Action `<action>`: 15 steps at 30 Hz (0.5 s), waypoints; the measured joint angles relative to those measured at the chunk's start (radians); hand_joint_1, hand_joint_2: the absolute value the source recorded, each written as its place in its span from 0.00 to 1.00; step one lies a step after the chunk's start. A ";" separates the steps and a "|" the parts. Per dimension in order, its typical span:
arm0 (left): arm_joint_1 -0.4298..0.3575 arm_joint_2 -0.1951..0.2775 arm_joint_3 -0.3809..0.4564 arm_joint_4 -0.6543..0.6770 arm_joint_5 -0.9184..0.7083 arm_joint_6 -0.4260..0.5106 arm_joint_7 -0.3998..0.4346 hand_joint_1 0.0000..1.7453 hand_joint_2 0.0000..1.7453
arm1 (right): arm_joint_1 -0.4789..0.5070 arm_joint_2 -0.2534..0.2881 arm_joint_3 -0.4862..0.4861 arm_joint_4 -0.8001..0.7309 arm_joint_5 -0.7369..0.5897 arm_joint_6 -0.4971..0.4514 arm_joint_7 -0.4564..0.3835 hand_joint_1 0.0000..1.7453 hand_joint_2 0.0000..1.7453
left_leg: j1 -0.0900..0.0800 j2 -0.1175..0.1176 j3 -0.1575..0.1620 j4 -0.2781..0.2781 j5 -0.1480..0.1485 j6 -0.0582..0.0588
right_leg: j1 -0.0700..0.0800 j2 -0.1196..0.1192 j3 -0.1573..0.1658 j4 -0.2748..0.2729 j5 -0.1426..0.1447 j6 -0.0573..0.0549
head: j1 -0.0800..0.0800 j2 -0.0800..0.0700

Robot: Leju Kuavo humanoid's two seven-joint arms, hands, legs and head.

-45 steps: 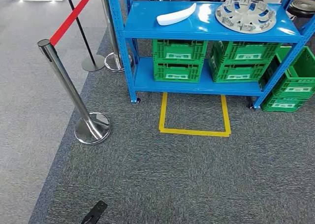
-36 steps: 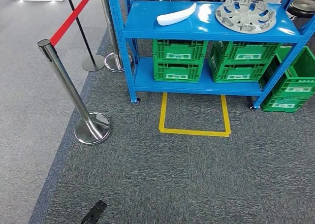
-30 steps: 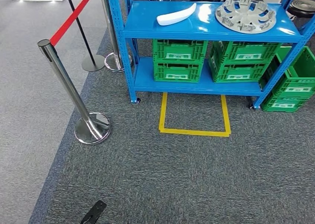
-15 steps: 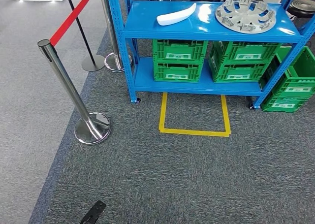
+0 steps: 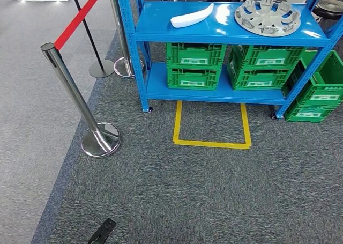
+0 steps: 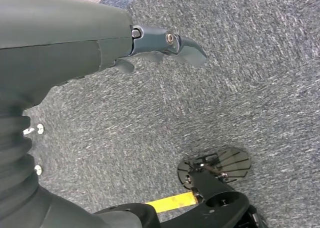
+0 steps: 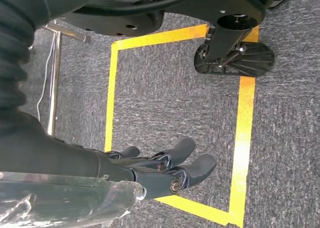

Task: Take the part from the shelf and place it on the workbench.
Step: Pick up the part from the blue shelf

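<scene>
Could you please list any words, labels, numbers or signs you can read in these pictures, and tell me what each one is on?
No text can be read here.
White label strips on the green crates under the blue shelf: too small and blurred to read.
Label on the green crate beside the shelf: also unreadable.
The white part, the silver wheel cover and the yellow floor tape show no lettering.

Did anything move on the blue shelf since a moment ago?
Nothing visibly moved. The white curved part and the silver wheel cover lie on the top of the blue shelf as before, the green crates sit underneath, and the view has not shifted.
</scene>
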 joint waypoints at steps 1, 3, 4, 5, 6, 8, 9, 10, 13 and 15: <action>-0.001 0.000 0.000 0.000 0.000 -0.001 -0.002 0.00 1.00 | 0.000 0.000 0.000 0.000 -0.004 0.002 -0.003 0.00 0.00 | 0.000 0.000 0.000 0.000 0.000 0.000 | 0.000 0.000 0.000 0.000 0.000 0.000 | 0.000 0.000; -0.003 0.000 0.000 0.000 -0.001 -0.002 -0.006 0.00 0.50 | 0.000 0.000 0.000 0.000 -0.013 0.005 -0.009 0.00 0.00 | 0.000 0.000 0.000 0.000 0.000 0.000 | 0.000 0.000 0.000 0.000 0.000 0.000 | 0.000 0.000; -0.005 0.001 0.000 0.000 -0.001 -0.003 -0.007 0.00 0.25 | -0.001 0.000 0.000 0.000 -0.016 0.007 -0.010 0.00 0.00 | 0.000 0.000 0.000 0.000 0.000 0.000 | 0.000 0.000 0.000 0.000 0.000 0.000 | 0.000 0.000; -0.006 0.000 0.000 0.000 -0.001 -0.003 -0.008 0.00 0.00 | -0.001 0.000 0.000 0.000 -0.017 0.009 -0.012 0.00 0.00 | 0.000 0.000 0.000 0.000 0.000 0.000 | 0.000 0.000 0.000 0.000 0.000 0.000 | 0.000 0.000; -0.008 0.000 0.000 0.000 -0.001 -0.003 -0.008 0.00 0.00 | -0.001 0.000 0.000 0.000 -0.018 0.012 -0.012 0.00 0.00 | 0.000 0.000 0.000 0.000 0.000 0.000 | 0.000 0.000 0.000 0.000 0.000 0.000 | 0.000 0.000; -0.009 0.000 0.000 0.000 -0.001 -0.003 -0.006 0.00 0.00 | -0.001 0.000 0.000 0.000 -0.018 0.017 -0.011 0.00 0.00 | 0.000 0.000 0.000 0.000 0.000 0.000 | 0.000 0.000 0.000 0.000 0.000 0.000 | 0.000 0.000; -0.009 0.000 0.000 0.000 -0.001 -0.002 -0.004 0.00 0.00 | -0.001 0.000 0.000 0.000 -0.018 0.019 -0.009 0.00 0.00 | 0.000 0.000 0.000 0.000 0.000 0.000 | 0.000 0.000 0.000 0.000 0.000 0.000 | 0.000 0.000; -0.008 0.000 0.000 0.000 -0.001 -0.002 -0.002 0.00 0.00 | -0.001 0.000 0.000 0.000 -0.018 0.020 -0.007 0.00 0.00 | 0.000 0.000 0.000 0.000 0.000 0.000 | 0.000 0.000 0.000 0.000 0.000 0.000 | 0.000 0.000; -0.007 -0.001 0.000 0.000 -0.001 0.000 0.001 0.00 0.00 | 0.000 0.000 -0.001 0.000 -0.019 0.020 -0.004 0.00 0.00 | 0.000 0.000 0.000 0.000 0.000 0.000 | 0.000 0.000 0.000 0.000 0.000 0.000 | 0.000 0.000; -0.006 -0.001 0.000 0.000 0.000 0.000 0.001 0.00 0.00 | -0.001 0.000 -0.001 0.000 -0.019 0.020 -0.001 0.00 0.00 | 0.000 0.000 0.000 0.000 0.000 0.000 | 0.000 0.000 0.000 0.000 0.000 0.000 | 0.000 0.000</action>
